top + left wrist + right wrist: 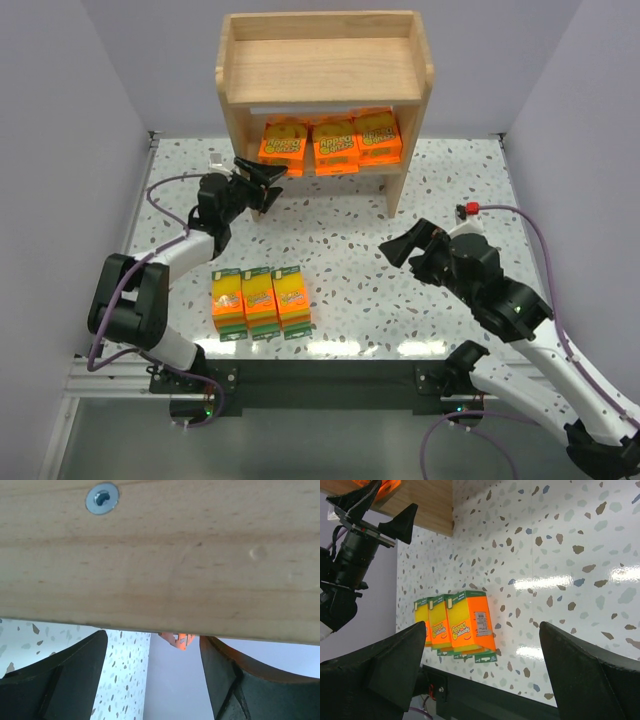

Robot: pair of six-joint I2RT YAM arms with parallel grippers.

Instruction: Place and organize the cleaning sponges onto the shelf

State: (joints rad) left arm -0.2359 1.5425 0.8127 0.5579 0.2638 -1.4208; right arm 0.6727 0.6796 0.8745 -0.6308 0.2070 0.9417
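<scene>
Three flat orange sponge packs (335,145) lie in a row on the lower tier of the wooden shelf (320,70). Three thicker yellow-and-green sponge packs (259,298) stand side by side on the table near the front left; they also show in the right wrist view (465,622). My left gripper (270,183) is open and empty by the shelf's left leg, close to the leftmost orange pack (283,143). In the left wrist view a wooden panel (160,555) fills the upper part of the frame, with a sliver of an orange pack (179,639) below it. My right gripper (398,243) is open and empty over the table, right of the shelf's right leg.
The speckled white table (350,240) is walled by grey panels on the left, right and back. The shelf's top tier shows bare wood. The left arm (350,560) shows at the upper left of the right wrist view. The table's black front edge (485,690) lies just in front of the packs.
</scene>
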